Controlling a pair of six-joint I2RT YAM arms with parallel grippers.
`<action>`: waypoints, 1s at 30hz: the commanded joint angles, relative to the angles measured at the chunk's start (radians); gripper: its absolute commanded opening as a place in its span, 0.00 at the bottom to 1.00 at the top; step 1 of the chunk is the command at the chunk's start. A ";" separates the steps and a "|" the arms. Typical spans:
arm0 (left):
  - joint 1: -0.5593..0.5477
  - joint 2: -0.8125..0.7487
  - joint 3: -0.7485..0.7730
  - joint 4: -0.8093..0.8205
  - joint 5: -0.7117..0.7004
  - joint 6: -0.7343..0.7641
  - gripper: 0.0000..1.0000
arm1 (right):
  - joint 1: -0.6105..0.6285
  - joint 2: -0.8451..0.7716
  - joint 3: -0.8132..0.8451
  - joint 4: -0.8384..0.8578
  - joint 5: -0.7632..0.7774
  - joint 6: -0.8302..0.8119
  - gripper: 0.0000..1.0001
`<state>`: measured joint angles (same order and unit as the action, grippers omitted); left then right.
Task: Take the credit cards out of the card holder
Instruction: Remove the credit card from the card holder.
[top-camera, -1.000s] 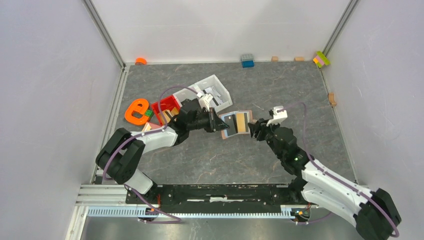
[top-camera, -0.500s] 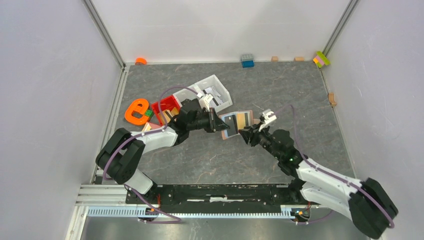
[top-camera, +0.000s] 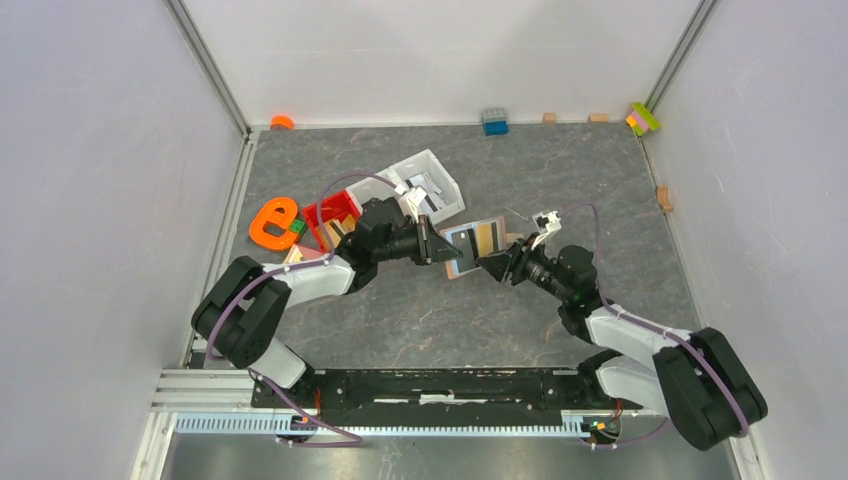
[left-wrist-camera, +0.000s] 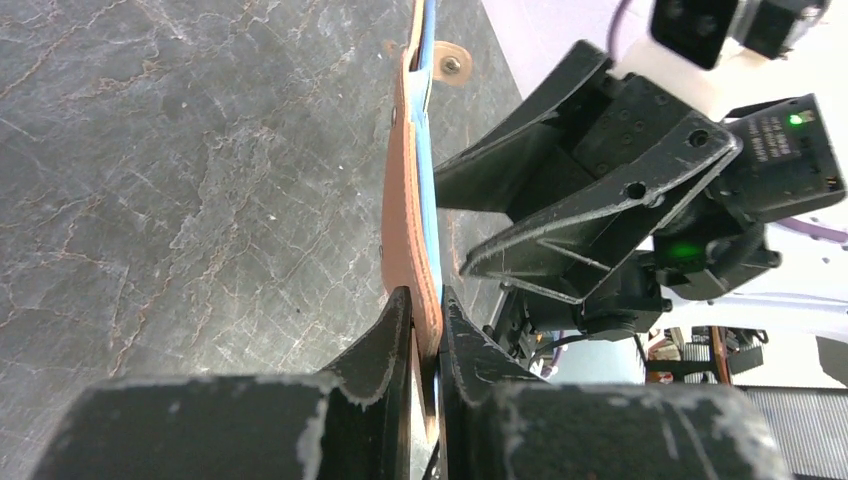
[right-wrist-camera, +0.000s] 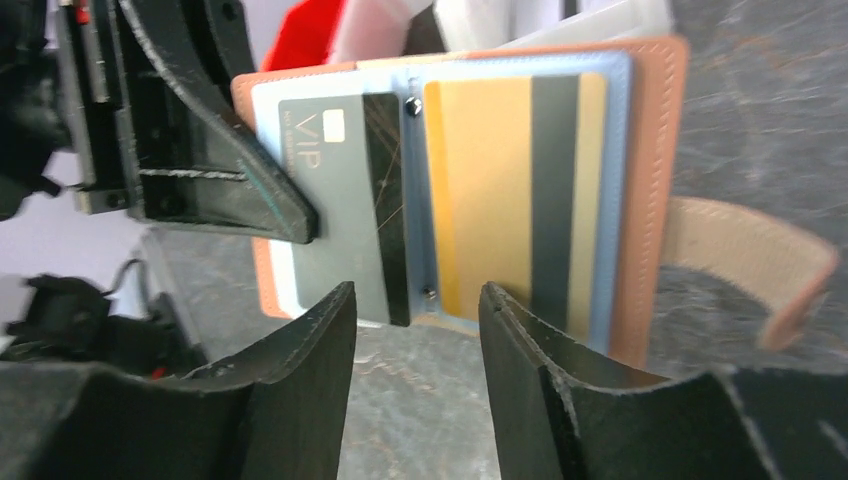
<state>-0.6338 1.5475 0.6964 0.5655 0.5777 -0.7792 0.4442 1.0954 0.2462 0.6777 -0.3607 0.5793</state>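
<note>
The left gripper (left-wrist-camera: 425, 318) is pinching the open card holder (right-wrist-camera: 652, 190) by one edge, jaws nearly closed on the leather. Facing it, the right gripper (right-wrist-camera: 417, 295) is hovering partly open and holding nothing. Just ahead of its fingertips, the grey card (right-wrist-camera: 335, 210) and yellow card (right-wrist-camera: 480, 190) are sitting in the holder's sleeves.

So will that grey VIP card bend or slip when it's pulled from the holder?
Probably stiff: the grey VIP card looks flat and straight-edged. Likely slick, given its smooth face, so the right end effector could slip. The card holder should resist the pull; the left end effector pinches its edge.
</note>
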 joint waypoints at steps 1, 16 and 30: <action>0.003 -0.027 0.002 0.102 0.052 -0.039 0.07 | -0.047 0.085 -0.048 0.331 -0.238 0.203 0.55; -0.001 0.019 0.000 0.228 0.125 -0.112 0.07 | -0.116 0.202 -0.141 0.806 -0.349 0.457 0.35; -0.016 0.036 0.013 0.251 0.156 -0.115 0.07 | -0.140 0.127 -0.191 0.882 -0.320 0.467 0.19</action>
<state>-0.6415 1.5620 0.6960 0.7704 0.7097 -0.8776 0.3111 1.2617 0.0666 1.4132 -0.6765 1.0325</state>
